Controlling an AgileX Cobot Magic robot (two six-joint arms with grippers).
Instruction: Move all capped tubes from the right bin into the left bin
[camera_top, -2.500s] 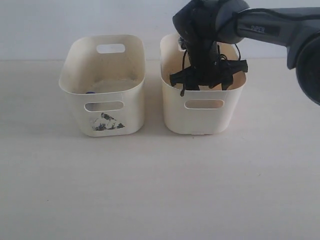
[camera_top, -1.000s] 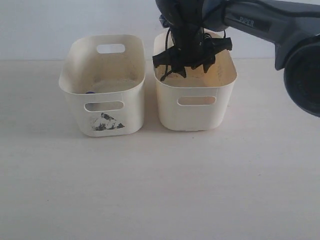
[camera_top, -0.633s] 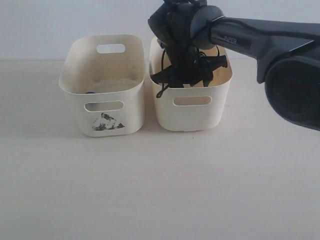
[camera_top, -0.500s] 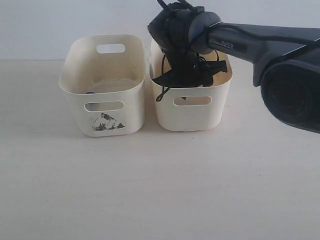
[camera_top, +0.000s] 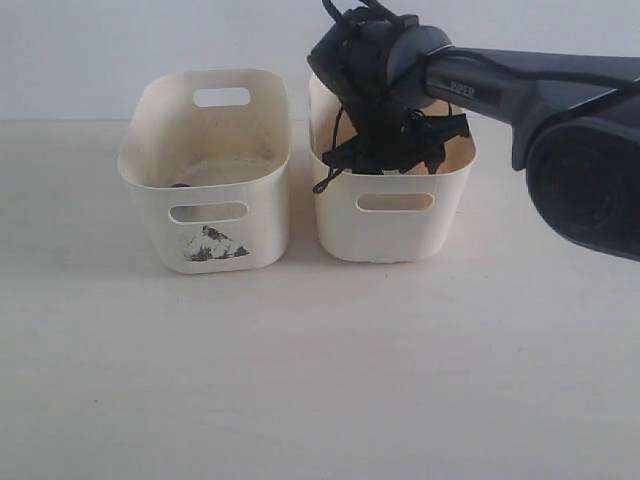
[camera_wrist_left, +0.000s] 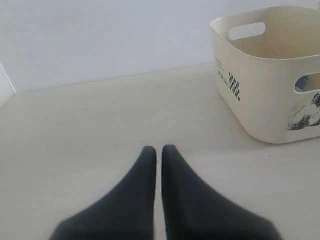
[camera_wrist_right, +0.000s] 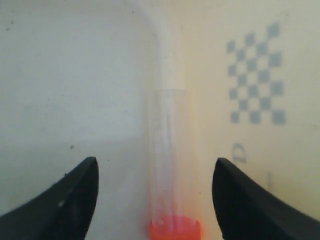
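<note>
Far left: the dark left hand (camera_wrist_left: 156, 150) well above the pale surface (camera_wrist_left: 75, 125), fingers pressed together, gripping nothing, apart from the cream rounded plastic left bin with the black mountain-like print (camera_wrist_left: 260, 105). In the wide view, the same printed bin (camera_top: 265, 225) on the surface, with a small dark blue cap (camera_top: 180, 185) just visible over its front rim. Just beside it, the plain-fronted cream plastic right bin (camera_top: 390, 235). Right of centre: the dark grey right arm (camera_top: 520, 85) reaching in from the right edge, its black right hand (camera_top: 395, 152) lowered inside the plain bin, tips hidden behind the front wall. From the wrist camera: fingers (camera_wrist_right: 70, 200) spread wide apart, clamped on nothing. Between them, touched by neither, a clear plastic tube with an orange-red cap (camera_wrist_right: 167, 145), close against the bin's inner wall near a grey chequered print (camera_wrist_right: 252, 75).
</note>
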